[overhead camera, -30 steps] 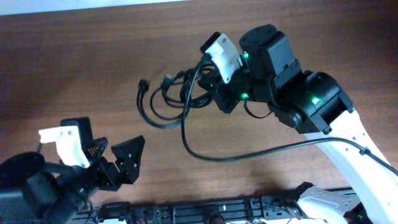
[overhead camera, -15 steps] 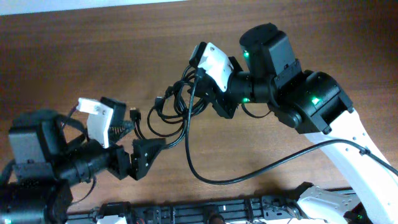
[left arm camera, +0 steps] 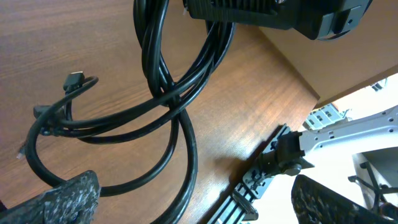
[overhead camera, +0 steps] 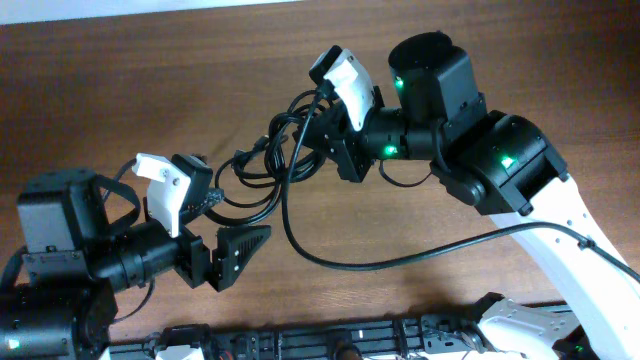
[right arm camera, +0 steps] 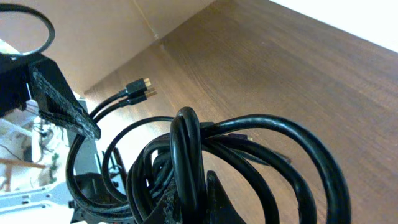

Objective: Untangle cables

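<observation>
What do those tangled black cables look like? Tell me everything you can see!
The cables are thin, shiny black cords that look rubbery, twisted into several overlapping loops. Small dark plugs stick out at the loose ends. The right gripper pinches the bunch at its top, so the loops droop toward the brown wooden table. The lowest loop seems to run between the fingers of the open left gripper, which is not squeezing it.

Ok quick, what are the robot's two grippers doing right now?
Left gripper: open, holding nothing.
Right gripper: closed, holding the cables in a bunch.
</observation>
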You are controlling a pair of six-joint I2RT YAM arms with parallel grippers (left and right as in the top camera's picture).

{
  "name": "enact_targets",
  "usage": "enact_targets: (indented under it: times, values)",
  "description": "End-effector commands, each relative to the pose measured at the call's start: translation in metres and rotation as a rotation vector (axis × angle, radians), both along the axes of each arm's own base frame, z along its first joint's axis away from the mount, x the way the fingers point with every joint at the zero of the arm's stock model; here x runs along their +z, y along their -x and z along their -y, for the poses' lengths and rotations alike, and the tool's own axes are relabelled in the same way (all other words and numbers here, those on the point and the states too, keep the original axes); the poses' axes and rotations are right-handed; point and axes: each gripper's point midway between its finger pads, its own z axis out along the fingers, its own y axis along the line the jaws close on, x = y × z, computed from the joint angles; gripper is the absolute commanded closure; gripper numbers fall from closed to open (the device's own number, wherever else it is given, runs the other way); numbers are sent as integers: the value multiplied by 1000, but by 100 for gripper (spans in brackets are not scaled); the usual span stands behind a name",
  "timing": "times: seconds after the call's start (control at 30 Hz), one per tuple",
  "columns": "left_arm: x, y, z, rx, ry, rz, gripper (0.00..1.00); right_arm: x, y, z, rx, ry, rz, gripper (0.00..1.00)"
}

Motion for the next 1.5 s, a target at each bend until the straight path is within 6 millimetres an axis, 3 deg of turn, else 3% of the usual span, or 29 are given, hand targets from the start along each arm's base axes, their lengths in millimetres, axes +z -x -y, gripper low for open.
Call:
enact_targets:
  times: [0.0, 0.33, 0.6, 0.77, 0.97, 1.03, 1.13, 1.2, 1.3, 1.47]
  values:
    - [3, 2, 3, -28, 8, 18, 1, 24, 7, 0, -21, -76, -34, 96]
    - [3, -3, 0, -11, -11, 37, 1, 28, 23, -6, 39, -131, -131, 96]
    - [-1, 2, 0, -12, -11, 5, 12, 28, 23, -6, 37, -130, -129, 96]
    - [-6, -3, -7, 25, -57, 5, 4, 32, 34, -10, 88, -165, -184, 96]
    - [-13, -12, -19, 46, -161, 66, 3, 39, 52, -15, 166, -212, -270, 96]
    - [-12, -13, -18, 47, -160, 76, 9, 39, 55, -15, 183, -216, -280, 96]
    - [-11, -14, -18, 46, -159, 79, 37, 39, 56, -15, 184, -216, -282, 96]
    - [-11, -13, -18, 44, -154, 77, 47, 39, 56, -15, 184, -216, -282, 96]
    - [-9, -11, -14, 30, -132, 74, 42, 39, 56, -15, 183, -215, -282, 96]
    - [-5, -8, -9, 4, -97, 74, 21, 37, 56, -14, 182, -210, -291, 96]
